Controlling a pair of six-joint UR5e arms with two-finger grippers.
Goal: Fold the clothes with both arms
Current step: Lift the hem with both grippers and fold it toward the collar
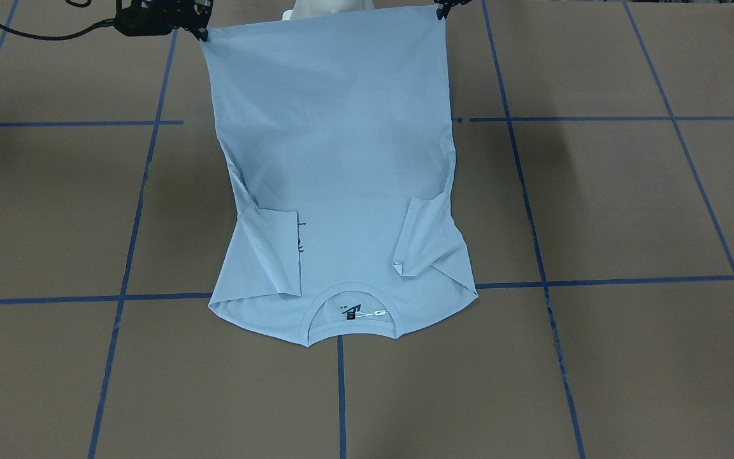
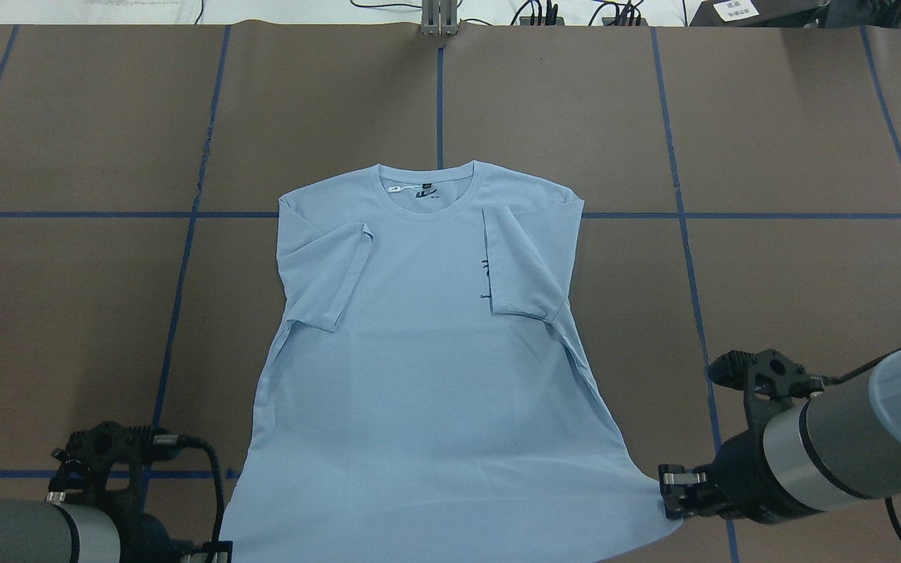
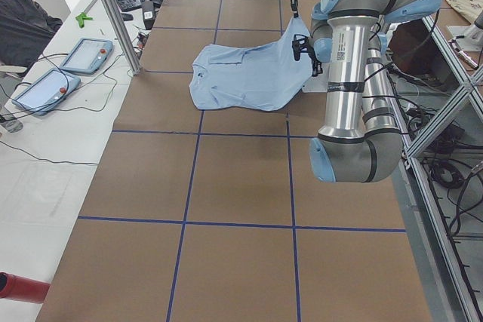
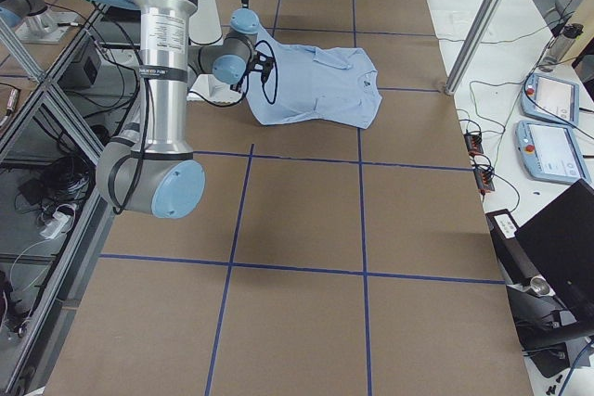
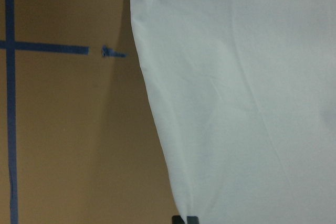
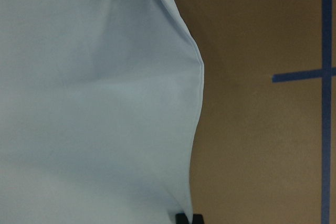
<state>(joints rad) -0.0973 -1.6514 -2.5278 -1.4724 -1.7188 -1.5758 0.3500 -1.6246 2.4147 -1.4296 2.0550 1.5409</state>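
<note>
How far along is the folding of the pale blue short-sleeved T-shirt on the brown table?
Done: both sleeves of the pale blue short-sleeved T-shirt lie folded in over its chest. In hand: the left gripper and right gripper each pinch a bottom hem corner, raised off the brown table. Left: probably carrying the hem toward the round ribbed collar.
</note>
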